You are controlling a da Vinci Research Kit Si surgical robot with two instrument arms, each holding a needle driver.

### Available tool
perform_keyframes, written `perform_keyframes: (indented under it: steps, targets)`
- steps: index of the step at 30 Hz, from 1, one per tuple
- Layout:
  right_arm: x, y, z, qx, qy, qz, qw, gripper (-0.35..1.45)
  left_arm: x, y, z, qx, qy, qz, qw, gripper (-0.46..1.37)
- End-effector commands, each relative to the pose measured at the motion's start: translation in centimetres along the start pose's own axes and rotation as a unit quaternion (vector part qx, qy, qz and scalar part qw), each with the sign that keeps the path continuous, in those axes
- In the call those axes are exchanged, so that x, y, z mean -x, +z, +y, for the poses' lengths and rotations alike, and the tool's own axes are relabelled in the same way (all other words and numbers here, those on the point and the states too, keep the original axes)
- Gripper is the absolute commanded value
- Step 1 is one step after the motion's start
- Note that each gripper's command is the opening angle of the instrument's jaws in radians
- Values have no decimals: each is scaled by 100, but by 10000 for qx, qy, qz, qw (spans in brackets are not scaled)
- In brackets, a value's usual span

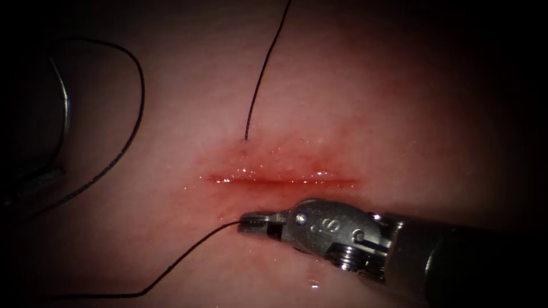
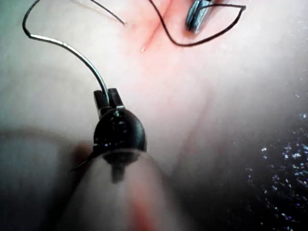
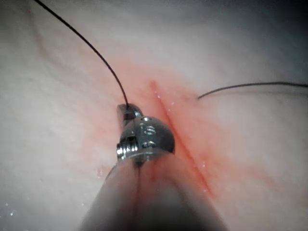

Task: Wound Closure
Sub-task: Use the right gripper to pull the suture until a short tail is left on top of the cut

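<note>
The needle (image 2: pixel 72 50) is clear of the tissue (image 1: pixel 399 102), held up above the surface well to the left of the cut (image 1: pixel 285 181). The left tool (image 2: pixel 108 98) has its jaws closed on the needle near the middle of the curve, and the thread end of the arc sweeps up and away from the jaws; in the endoscope view the same needle (image 1: pixel 65 114) shows as a dim curved wire far left of the cut, with the left tool (image 1: pixel 40 177) just a dark shape under it. The thread (image 1: pixel 134 97) loops round beside the needle over there. Another run of thread comes down from above and goes into the tissue just above the cut, toward its left end, and on the near side a run leaves the tissue just below the cut and trails away to the lower left. Right at that spot is the right tool (image 1: pixel 254 222), lying just below the cut with its shaft running off to the right, its jaws closed on the thread (image 3: pixel 96 55) where it meets the tissue. Its tip is low on the surface; whether it touches I cannot tell. The cut itself is a thin line, its edges close together, wet with red fluid (image 1: pixel 274 165) that stains the tissue around it.
</note>
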Motion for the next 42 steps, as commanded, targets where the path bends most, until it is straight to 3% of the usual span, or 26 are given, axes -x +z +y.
perform_keyframes:
  steps: [1, 10, 20, 42]
  targets:
    - [0, 0, 0, 26, -9, 3, 10000, -35, 0, 1, 0, 28, 0, -3, 10000, -35]
    - [-1, -1, -2, 12, -38, -25, 10000, -35, 0, 1, 0, 30, 29, -3, 10000, -35]
    - [-6, -3, -23, -123, -69, -105, 9998, -35, 0, 2, -1, 29, 59, -3, 10000, -35]
    - [-11, -15, -109, -629, -166, -336, 9973, -35, -1, 4, -2, 30, 59, -3, 10000, -35]
